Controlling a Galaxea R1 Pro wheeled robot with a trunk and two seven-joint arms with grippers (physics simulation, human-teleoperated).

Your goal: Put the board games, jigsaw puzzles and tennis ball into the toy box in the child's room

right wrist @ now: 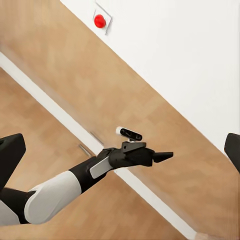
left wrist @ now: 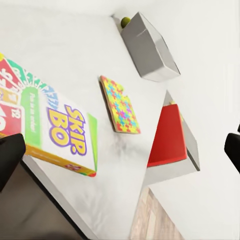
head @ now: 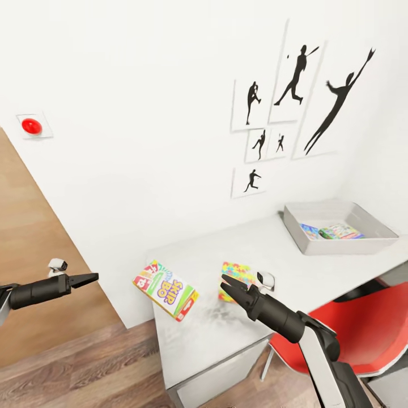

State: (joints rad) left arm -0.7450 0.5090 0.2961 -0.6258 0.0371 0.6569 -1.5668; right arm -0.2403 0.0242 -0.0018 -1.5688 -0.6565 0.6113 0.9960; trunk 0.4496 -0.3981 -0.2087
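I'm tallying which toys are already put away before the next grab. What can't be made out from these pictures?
- Toy box contents: head view shows colourful items inside, too small to identify; the near wall hides the floor.
- Jigsaw puzzle: in the head view, the right gripper covers part of it.
- Tennis ball: left wrist view, a speck beside the box; contact unclear.
- Skip-Bo box: cut by the left wrist view's edge.
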